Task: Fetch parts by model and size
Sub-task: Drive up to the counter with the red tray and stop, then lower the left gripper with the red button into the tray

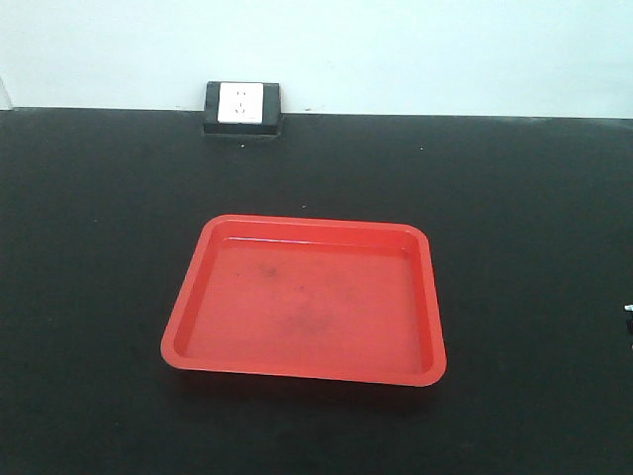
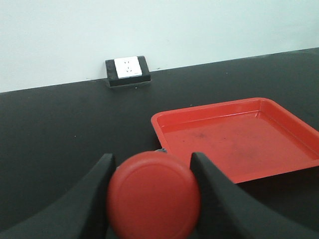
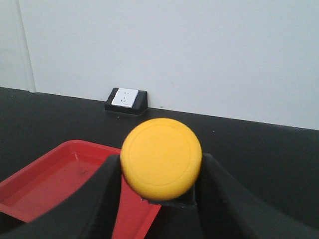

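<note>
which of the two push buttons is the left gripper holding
The red-capped push button, clamped in the left gripper. Its cap colour sets it apart: the yellow-capped push button is held in the right gripper instead.

The red tray [image 1: 176,327] has a bare floor inside a low rim. Around the tray the black table [image 1: 514,247] lies free on every side; only a socket box [image 1: 242,107] stands behind it, well apart, at the wall. A red button [image 2: 153,199] fills the left gripper [image 2: 152,164], a yellow button [image 3: 161,158] the right gripper [image 3: 159,162].
</note>
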Tool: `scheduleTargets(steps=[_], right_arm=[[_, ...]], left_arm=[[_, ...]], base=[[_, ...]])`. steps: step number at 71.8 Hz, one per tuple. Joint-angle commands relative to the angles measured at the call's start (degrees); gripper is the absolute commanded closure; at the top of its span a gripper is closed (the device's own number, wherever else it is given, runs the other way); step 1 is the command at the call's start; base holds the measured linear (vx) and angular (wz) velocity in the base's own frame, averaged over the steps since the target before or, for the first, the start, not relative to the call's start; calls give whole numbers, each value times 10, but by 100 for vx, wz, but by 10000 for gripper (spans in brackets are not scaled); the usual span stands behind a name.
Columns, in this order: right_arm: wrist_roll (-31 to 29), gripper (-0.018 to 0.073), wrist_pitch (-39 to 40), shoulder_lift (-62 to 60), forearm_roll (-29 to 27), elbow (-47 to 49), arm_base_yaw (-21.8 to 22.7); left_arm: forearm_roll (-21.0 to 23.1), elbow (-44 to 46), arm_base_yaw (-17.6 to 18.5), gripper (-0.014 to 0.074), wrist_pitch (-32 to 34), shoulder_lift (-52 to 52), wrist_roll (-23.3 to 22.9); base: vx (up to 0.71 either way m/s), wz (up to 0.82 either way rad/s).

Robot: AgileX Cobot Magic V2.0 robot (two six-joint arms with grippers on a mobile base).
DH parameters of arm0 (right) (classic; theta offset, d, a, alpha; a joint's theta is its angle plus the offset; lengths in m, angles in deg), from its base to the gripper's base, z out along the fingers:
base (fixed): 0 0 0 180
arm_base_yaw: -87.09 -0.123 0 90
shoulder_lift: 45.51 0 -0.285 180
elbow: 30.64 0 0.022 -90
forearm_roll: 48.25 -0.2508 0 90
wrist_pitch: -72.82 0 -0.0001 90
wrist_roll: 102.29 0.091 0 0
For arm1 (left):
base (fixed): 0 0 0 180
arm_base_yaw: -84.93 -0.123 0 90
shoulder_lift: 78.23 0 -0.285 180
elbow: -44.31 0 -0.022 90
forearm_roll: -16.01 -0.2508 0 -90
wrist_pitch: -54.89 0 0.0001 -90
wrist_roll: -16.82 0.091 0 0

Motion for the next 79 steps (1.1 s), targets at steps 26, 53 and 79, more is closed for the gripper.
scheduleTargets(steps=[26,53,79], right_arm=[[-3,569,47,9,6,14,3],[-3,569,48,9,6,14,3],[-3,569,48,9,6,14,3]], left_arm=[[-1,14,4,603,45,9,0],[4,14,4,603,59,9,-6],[33,124,4,603,97,220,-6]], base=[[0,0],[0,0],[0,0]])
